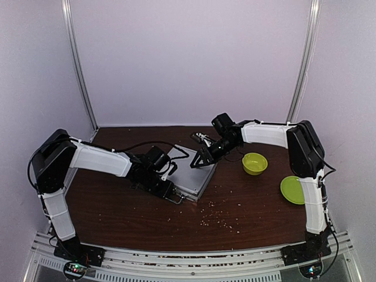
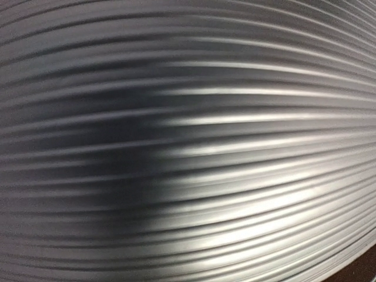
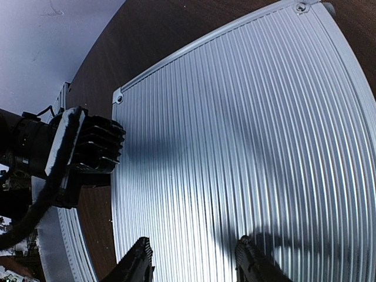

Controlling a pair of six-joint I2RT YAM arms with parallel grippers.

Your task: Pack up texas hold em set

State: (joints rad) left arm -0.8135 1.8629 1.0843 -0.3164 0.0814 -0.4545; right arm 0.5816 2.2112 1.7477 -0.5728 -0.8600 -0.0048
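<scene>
case (image 1: 197,173) shut (ribbed silver) | left gripper (image 1: 163,185) closed at its edge | right gripper (image 3: 195,264) parted, empty, above

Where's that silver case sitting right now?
In the top view, the silver case lies flat near the middle of the table, with the lime-green bowl as its nearest neighbour on the right.

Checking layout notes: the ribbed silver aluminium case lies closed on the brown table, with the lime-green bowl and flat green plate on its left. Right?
No: the lime-green bowl and flat green plate lie to the right of the ribbed silver aluminium case, not its left, per the top external view.
</scene>
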